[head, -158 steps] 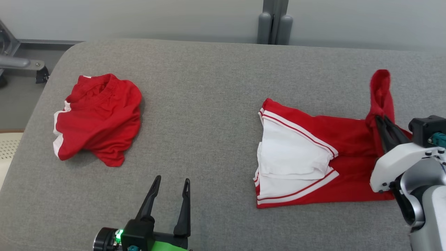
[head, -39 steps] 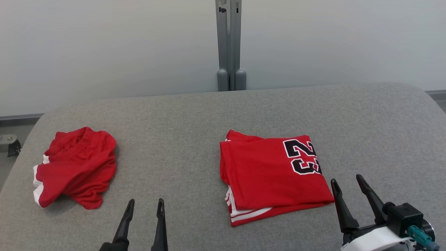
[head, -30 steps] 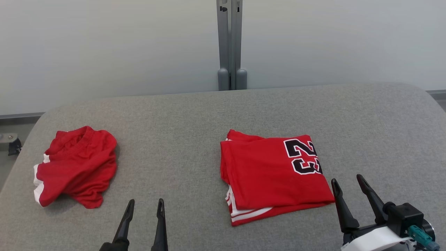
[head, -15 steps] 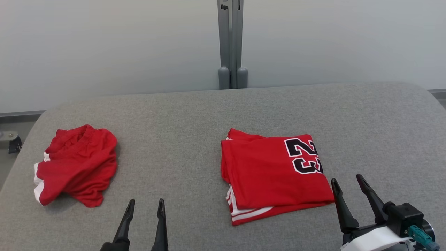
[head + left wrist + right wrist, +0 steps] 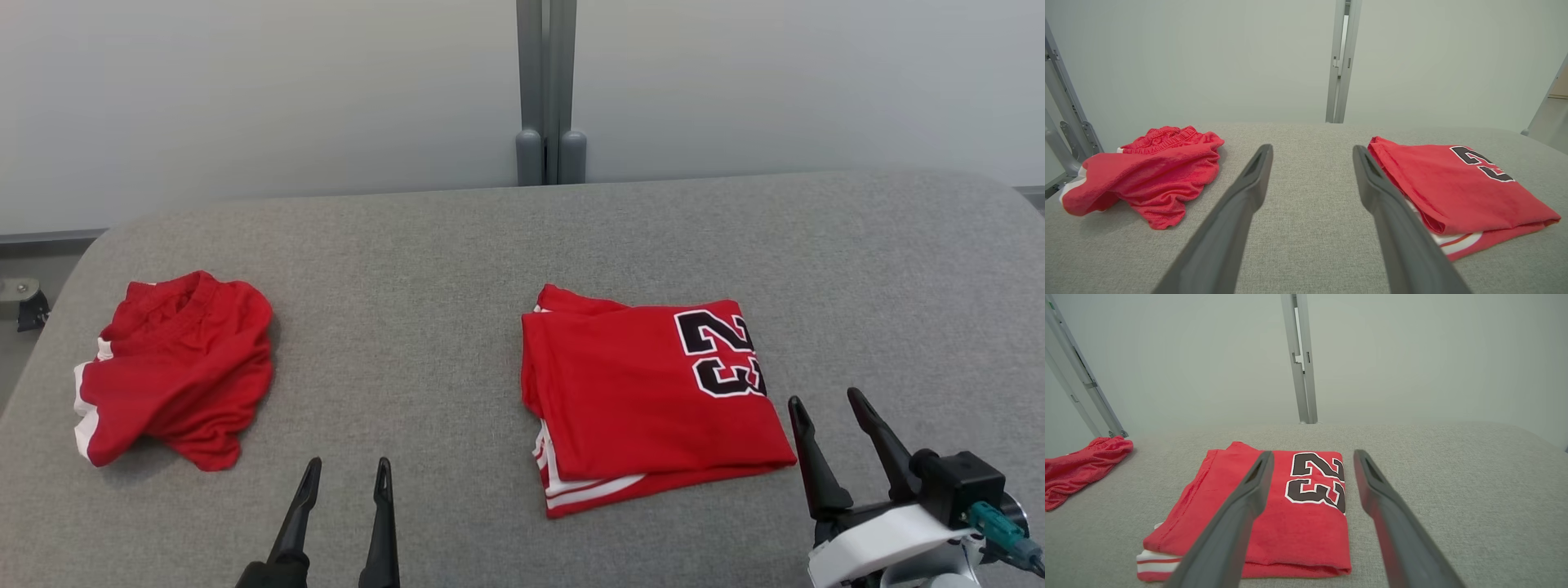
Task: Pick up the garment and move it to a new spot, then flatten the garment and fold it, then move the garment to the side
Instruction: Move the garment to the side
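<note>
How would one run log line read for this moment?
stage: fold done | jersey: folded, not held | shorts: crumpled | left end effector: open, empty | right end effector: open, empty

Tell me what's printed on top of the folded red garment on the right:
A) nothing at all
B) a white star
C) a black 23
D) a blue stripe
C: the folded garment carries a black 23, outlined in white, near its right edge.

Head cam high, wrists low-ish; jersey (image 5: 637,408) shared
</note>
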Controlling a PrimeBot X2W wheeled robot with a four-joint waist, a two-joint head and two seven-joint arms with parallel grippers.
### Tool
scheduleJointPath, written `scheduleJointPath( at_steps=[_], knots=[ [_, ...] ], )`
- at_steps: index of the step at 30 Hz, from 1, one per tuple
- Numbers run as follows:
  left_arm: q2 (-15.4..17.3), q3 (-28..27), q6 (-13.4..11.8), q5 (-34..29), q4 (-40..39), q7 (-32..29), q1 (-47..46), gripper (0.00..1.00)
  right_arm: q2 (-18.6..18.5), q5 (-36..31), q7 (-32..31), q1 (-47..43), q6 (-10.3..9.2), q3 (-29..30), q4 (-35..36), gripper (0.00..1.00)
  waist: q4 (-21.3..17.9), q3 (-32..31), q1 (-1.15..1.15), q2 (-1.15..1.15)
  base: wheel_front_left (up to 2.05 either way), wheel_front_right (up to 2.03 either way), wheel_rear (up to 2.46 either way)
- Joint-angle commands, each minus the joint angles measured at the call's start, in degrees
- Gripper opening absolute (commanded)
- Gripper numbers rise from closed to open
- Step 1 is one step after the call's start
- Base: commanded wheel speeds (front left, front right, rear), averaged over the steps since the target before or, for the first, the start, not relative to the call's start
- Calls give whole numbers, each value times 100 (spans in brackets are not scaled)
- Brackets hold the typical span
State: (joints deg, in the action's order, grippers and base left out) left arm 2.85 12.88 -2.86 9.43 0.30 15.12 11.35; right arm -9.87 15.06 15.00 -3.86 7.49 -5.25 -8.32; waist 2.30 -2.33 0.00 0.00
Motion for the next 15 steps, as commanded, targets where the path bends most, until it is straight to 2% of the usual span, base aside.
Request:
scheduleJointPath(
  at_steps=[1,5,10,15],
  knots=[
    [9,12,-6,-56,-20,2,-120,100,-36,82,21,151,0,29,-89,100,41,109,0,0,0,0,0],
    [9,66,20,-90,18,2,-219,100,-205,286,18,499,0,-121,-537,100,105,271,0,0,0,0,0],
    [9,83,84,-22,-2,2,-351,100,-467,859,4,1060,0,-344,-1235,100,185,522,0,0,0,0,0],
    [9,77,117,-8,-22,2,-505,100,-708,1703,-529,1639,0,-546,-1837,100,265,749,0,0,0,0,0]
  ],
)
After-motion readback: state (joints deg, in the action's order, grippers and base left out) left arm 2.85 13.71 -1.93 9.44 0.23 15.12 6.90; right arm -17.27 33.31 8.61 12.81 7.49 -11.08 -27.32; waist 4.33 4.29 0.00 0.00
